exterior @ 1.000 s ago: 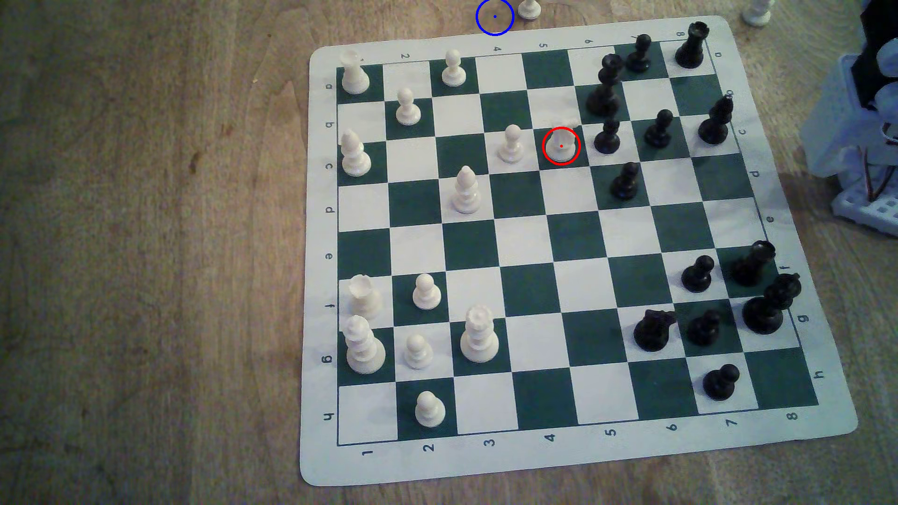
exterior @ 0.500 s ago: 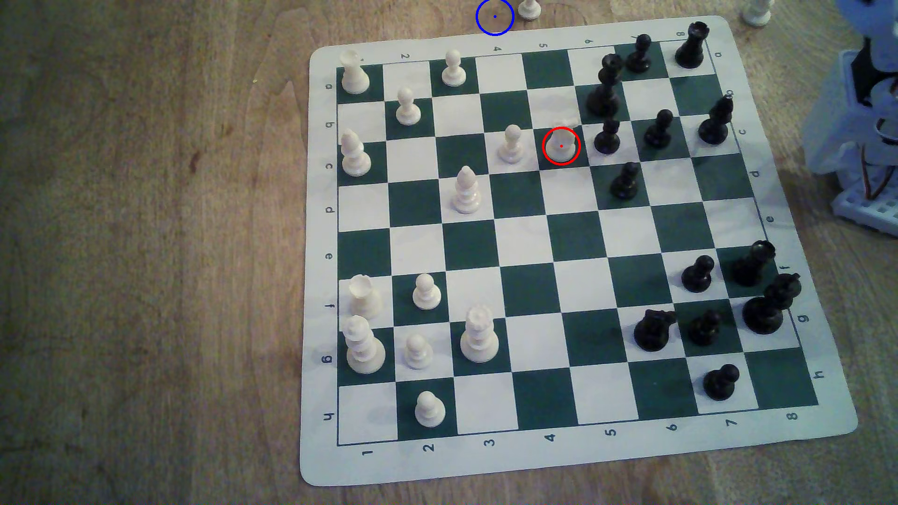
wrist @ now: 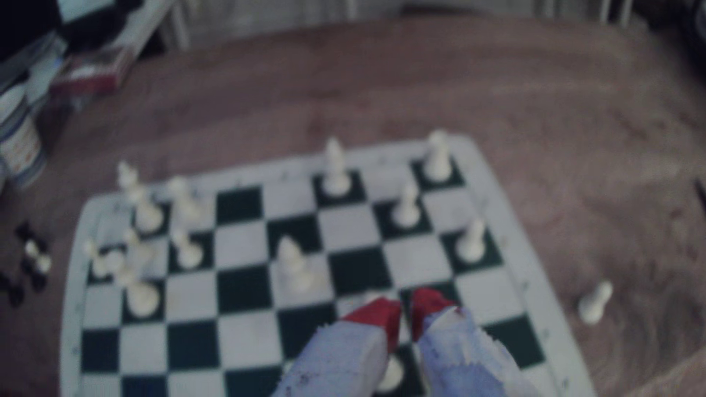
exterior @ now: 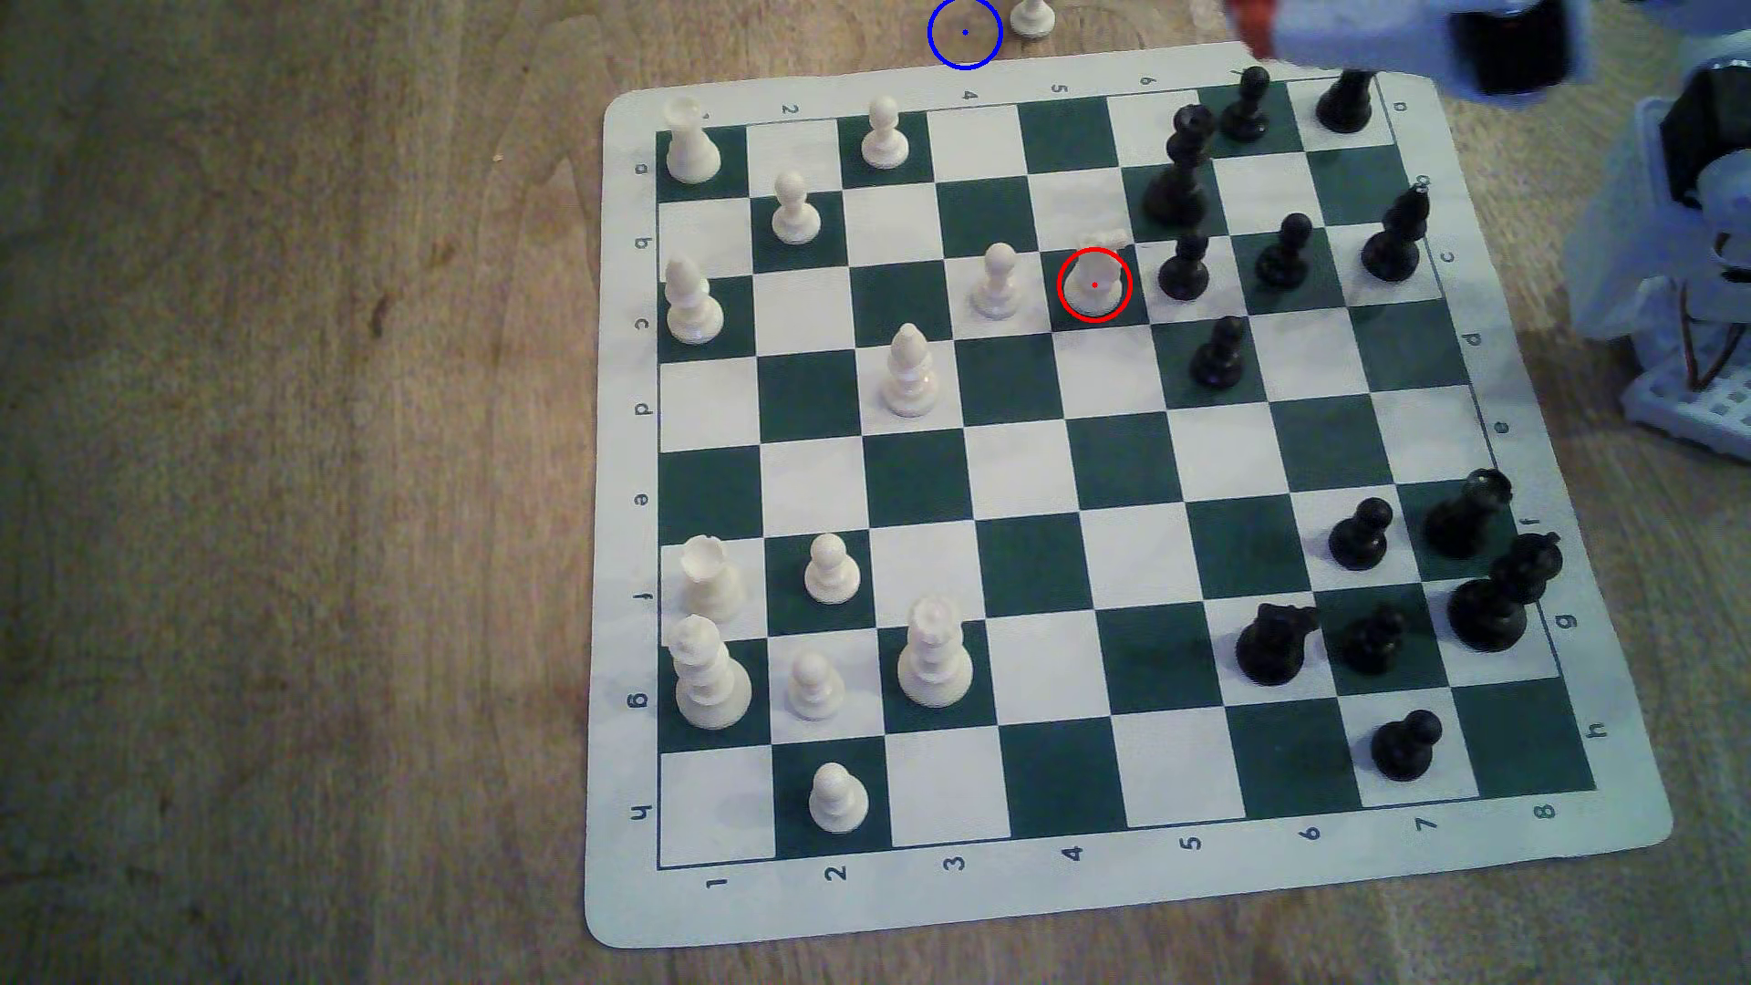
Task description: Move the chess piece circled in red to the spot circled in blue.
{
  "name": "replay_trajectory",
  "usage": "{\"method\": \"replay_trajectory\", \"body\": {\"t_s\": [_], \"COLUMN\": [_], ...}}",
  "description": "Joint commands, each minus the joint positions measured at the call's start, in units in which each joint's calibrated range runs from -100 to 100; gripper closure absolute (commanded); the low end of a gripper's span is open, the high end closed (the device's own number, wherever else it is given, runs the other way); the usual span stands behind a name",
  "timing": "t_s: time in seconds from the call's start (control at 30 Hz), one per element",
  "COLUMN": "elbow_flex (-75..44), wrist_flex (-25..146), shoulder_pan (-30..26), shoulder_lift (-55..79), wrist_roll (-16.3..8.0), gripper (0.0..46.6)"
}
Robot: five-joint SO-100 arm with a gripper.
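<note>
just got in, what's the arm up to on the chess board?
The arm is reaching over the board's far edge, its claw holding nothing, red tips a little apart. The red-circled white piece stands untouched on its dark square, beside a black pawn. The blue-circled spot on the wood off the board is bare, a white pawn next to it.

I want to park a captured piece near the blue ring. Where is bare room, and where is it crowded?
Bare wood lies to the exterior view's left of the blue ring and all along the board's left edge. Right of the ring stands a white pawn; the black cluster beyond is crowded.
</note>
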Motion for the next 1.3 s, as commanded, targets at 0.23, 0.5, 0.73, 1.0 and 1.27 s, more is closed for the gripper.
{"method": "replay_trajectory", "body": {"t_s": [0.23, 0.5, 0.73, 1.0, 1.27], "elbow_flex": [-21.41, -23.59, -25.13, -28.30, -26.67], "wrist_flex": [0.10, -1.78, -2.11, -4.65, -10.55], "shoulder_pan": [-3.26, 1.20, -0.37, -0.13, 1.27], "shoulder_lift": [32.38, 46.64, 50.97, 58.86, 65.14], "wrist_roll": [-0.54, 3.13, 6.45, 6.11, 5.67], "gripper": [42.7, 36.2, 34.8, 35.5, 33.8]}}
